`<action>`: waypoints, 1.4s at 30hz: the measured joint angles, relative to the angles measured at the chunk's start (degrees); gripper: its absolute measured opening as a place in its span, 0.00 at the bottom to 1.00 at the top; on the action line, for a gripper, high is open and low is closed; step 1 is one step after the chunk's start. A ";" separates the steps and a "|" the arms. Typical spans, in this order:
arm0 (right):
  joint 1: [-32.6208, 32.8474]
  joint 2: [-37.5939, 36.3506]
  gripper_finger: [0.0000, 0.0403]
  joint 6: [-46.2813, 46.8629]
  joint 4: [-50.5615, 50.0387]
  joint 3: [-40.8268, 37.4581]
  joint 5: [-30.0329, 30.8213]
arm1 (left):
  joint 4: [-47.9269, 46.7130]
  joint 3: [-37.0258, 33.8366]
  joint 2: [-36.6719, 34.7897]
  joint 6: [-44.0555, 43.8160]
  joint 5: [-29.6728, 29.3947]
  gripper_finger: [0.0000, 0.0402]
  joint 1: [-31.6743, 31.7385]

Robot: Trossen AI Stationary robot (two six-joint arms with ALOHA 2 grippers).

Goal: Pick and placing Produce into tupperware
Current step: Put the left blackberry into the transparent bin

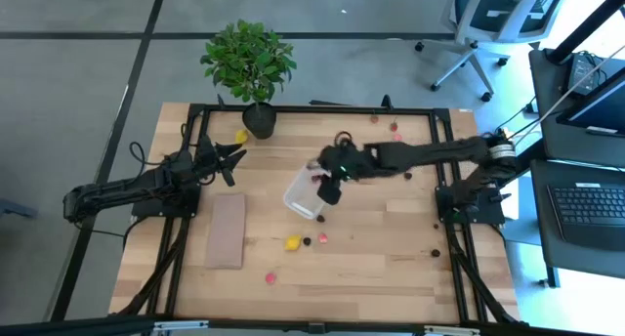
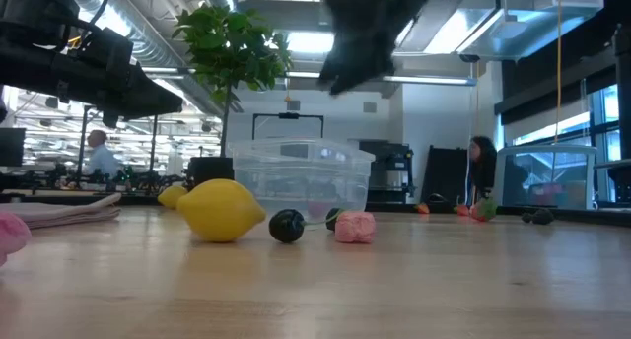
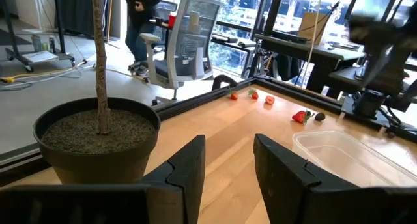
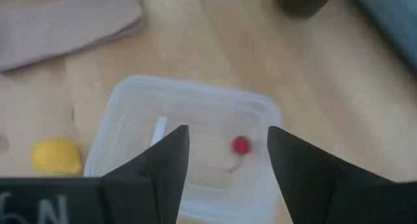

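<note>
The clear tupperware (image 1: 303, 197) (image 2: 296, 176) stands at mid table, with one small red fruit (image 4: 241, 144) lying on its floor. My right gripper (image 1: 330, 191) (image 4: 228, 155) hangs open above the tub, tipped downward, touching nothing. Near the tub's front lie a yellow lemon (image 1: 292, 242) (image 2: 222, 211), a dark berry (image 2: 287, 226) and a pink piece (image 2: 355, 227). Another pink piece (image 1: 270, 276) lies nearer the front edge. My left gripper (image 1: 229, 160) (image 3: 228, 172) waits at the left, level, its fingers apart around nothing.
A potted plant (image 1: 252, 67) stands at the far edge with a yellow fruit (image 1: 241, 136) beside its pot. A tan folded cloth lies left of the tub. Red bits (image 1: 395, 131) lie at the far right, dark ones (image 1: 436, 251) at the near right.
</note>
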 joint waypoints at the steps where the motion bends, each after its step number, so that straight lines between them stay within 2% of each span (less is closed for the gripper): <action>1: 1.61 -1.33 0.52 -0.09 0.09 -0.38 4.00 | 0.00 0.00 0.00 0.00 0.02 0.31 0.00; 4: 6.56 -4.50 0.52 0.30 0.78 -3.03 12.25 | 0.03 -0.01 0.00 -0.02 0.02 0.31 0.01; 10: 12.69 -7.67 0.52 12.30 2.19 -11.17 13.28 | 0.00 -0.01 0.00 -0.13 0.57 0.31 0.00; 12: 14.05 -8.08 0.52 13.76 4.39 -14.17 13.41 | 0.00 0.00 0.00 -0.39 0.61 0.31 0.00; 16: 17.00 -8.23 0.52 10.23 14.51 -21.34 13.50 | 0.02 -0.02 0.01 -0.39 0.63 0.31 0.01; 21: 21.22 -8.20 0.52 8.64 32.91 -31.93 13.37 | 0.00 -0.02 0.00 -0.40 0.63 0.31 0.02; 26: 23.00 -8.17 0.52 6.25 41.52 -38.81 13.36 | 0.00 -0.01 0.00 -0.40 0.63 0.31 0.02; 31: 22.95 -4.70 0.52 6.03 44.57 -40.53 13.35 | 0.00 -0.02 0.00 -0.39 0.63 0.31 0.00; 37: 22.84 2.69 0.52 5.99 50.74 -37.97 13.21 | -0.02 -0.02 0.00 -0.39 0.63 0.31 0.00; 42: 21.55 8.09 0.52 5.95 50.56 -35.51 13.25 | -0.02 -0.02 0.02 -0.39 0.63 0.31 0.00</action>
